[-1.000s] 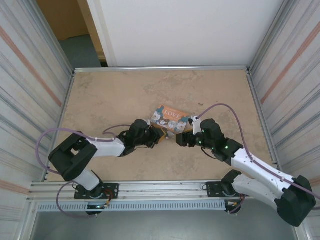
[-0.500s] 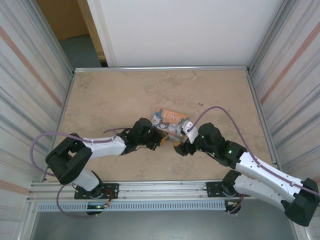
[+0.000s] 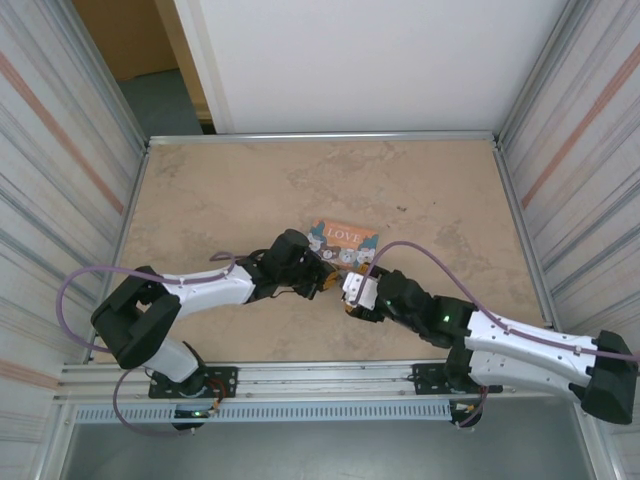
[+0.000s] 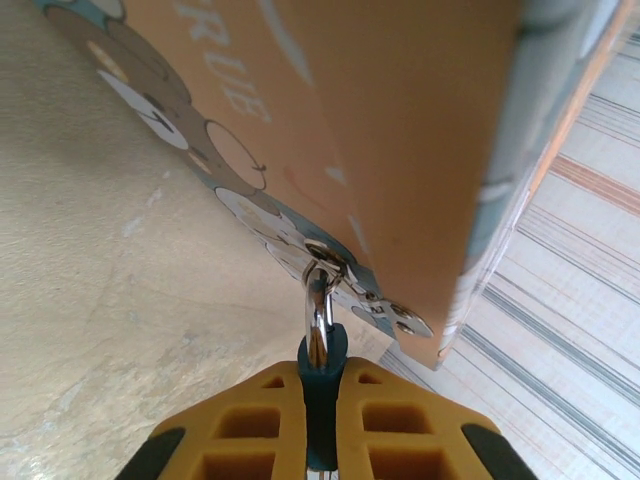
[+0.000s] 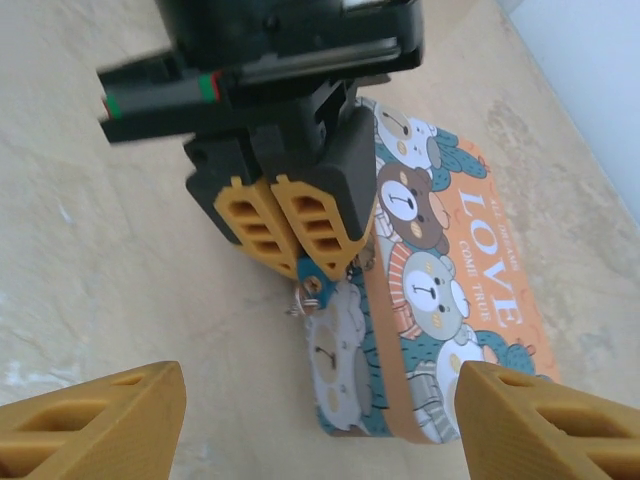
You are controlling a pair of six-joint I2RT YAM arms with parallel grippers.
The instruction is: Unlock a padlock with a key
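1. The left gripper [image 4: 322,385] has its yellow fingers [image 4: 250,430] pressed together, pinching the padlock [image 4: 322,352] by its small teal body.
2. Out of that pinch rises the lock's silver shackle [image 4: 318,300], which passes through a metal hasp [image 4: 345,285] on the edge of the box [image 4: 400,140] (orange, with cartoon bears and "LOVE" on its lid).
3. So the padlock hangs at the box's near edge, between the left fingertips and the box's side.
4. The right gripper [image 5: 320,410] stands spread wide, gripping nothing; one of its fingers [image 5: 110,425] sits at each lower corner of its wrist view.
5. It faces the left gripper and the lock, near them but apart.
6. From above, both grippers meet just in front of the box, which lies near the middle of the table [image 3: 220,190]. The left arm reaches in from the left, the right arm from the right.
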